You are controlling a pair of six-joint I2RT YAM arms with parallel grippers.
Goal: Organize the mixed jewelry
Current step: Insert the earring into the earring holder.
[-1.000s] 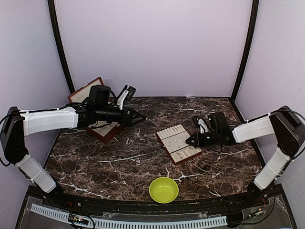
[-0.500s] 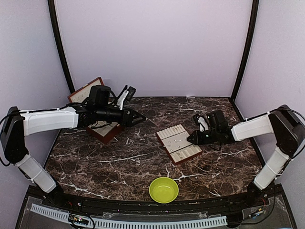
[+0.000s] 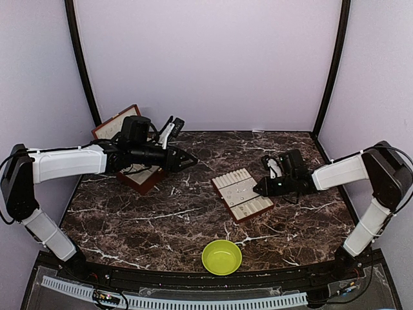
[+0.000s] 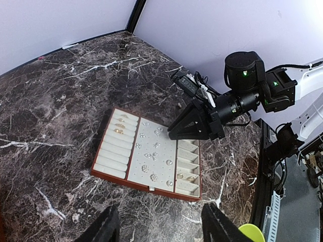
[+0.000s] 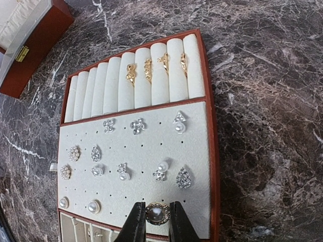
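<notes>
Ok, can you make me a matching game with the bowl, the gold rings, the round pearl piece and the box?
Things:
1. bowl
2. gold rings
3. round pearl piece
4. box

Places, colours or states:
a. pinched between the right gripper's fingers
b. yellow-green
c. tucked into the tray's padded rows
d. back left, lid open

Pairs: 1-b, 2-c, 3-a, 4-d

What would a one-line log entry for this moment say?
right gripper: shut on pearl piece | position: at tray | left gripper: open, empty
</notes>
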